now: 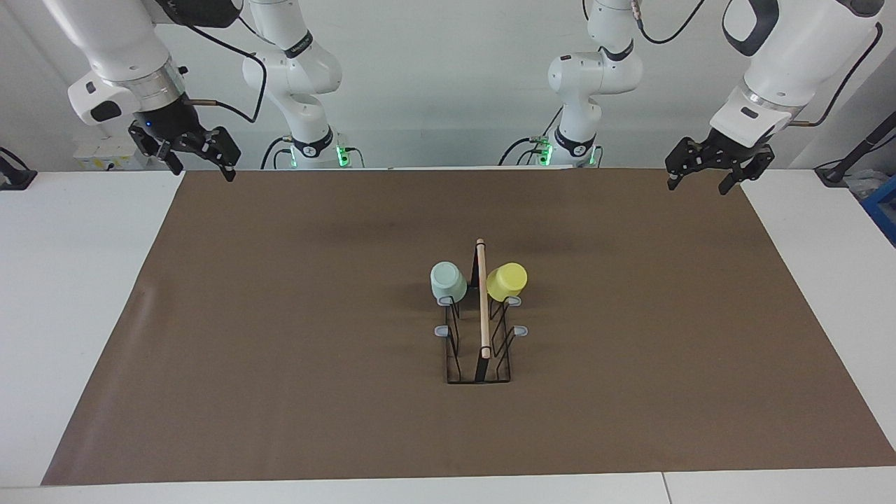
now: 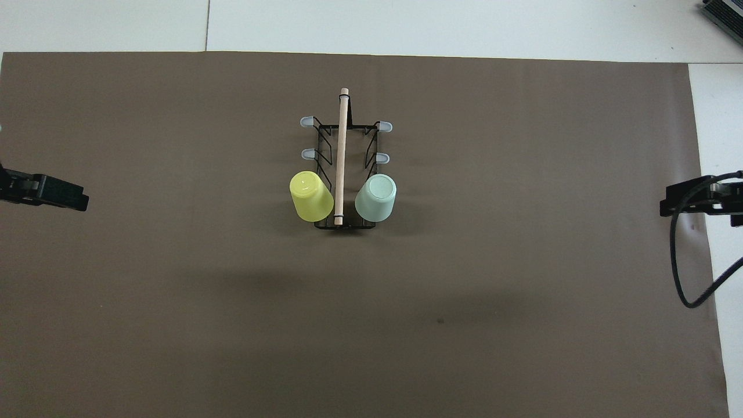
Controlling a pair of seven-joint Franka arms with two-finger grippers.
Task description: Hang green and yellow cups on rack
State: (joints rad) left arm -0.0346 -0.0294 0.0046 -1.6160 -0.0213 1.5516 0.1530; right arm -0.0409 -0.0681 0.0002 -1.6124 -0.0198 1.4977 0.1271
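Wire rack [image 1: 479, 350], wooden rod [image 1: 482, 297]

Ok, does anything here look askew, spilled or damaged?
Nothing stands out. The green cup and yellow cup hang inverted on the rack, on its prongs nearest the robots; the rack stands upright.

A white counter [image 1: 77, 294] fills most of the facing view, and a large brown mat [image 1: 294, 315] covers its middle, leaving white margins at both sides of the frame and a thin strip along the bottom edge. In the overhead view the mat [image 2: 522, 232] reaches the left and bottom edges of the frame, with white counter [image 2: 406, 26] showing along the top and down the right edge. A seam crosses the counter's white strip at the upper left of that view. A blue object [image 1: 883, 210], cut off by the frame, sits at the right edge of the facing view. A plain pale wall [image 1: 448, 84] fills the top of the facing view.
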